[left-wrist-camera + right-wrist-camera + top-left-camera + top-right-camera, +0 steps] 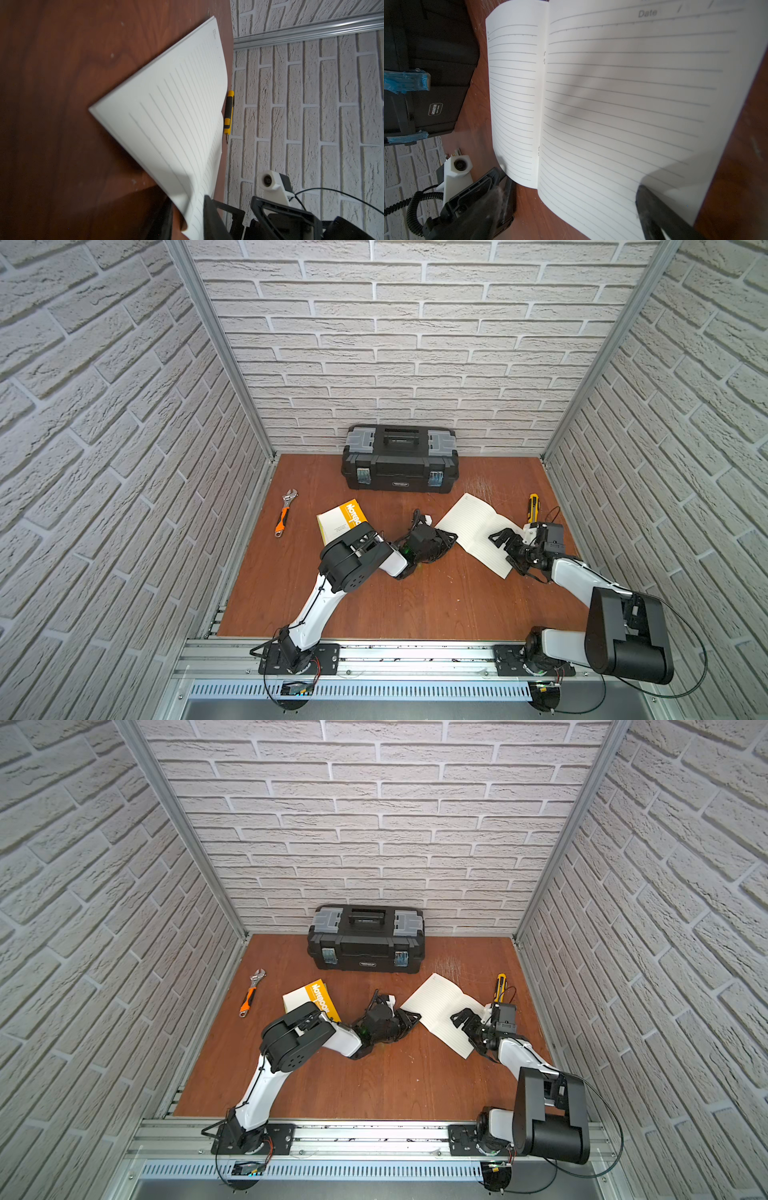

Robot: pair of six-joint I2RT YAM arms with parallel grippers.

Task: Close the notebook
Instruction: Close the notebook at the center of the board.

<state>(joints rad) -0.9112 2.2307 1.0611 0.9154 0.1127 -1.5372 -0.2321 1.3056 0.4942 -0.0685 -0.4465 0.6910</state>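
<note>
Notebook (473, 522) lies open, lined pages up, on the right half of the desk (415, 605). It is turned diagonally, so one corner points toward the toolbox (400, 458) at the back wall. The left claw (451, 538) sits at the notebook's left corner. In the left wrist view that corner of the page curls up off the wood and passes between the fingers (209, 218), but I cannot tell whether they are clenched on the paper. The right claw (508, 549) is released, spread wide over the right page, with one fingertip (654, 216) on or just over the paper near its outer edge. A yellow-handled tool (532, 508) lies just beyond the notebook's right edge, near the side wall. An orange notepad (343, 518) lies partly under the left arm, and a wrench (284, 512) is well apart on the left. Bare wood spreads from the notebook toward the arm bases.
</note>
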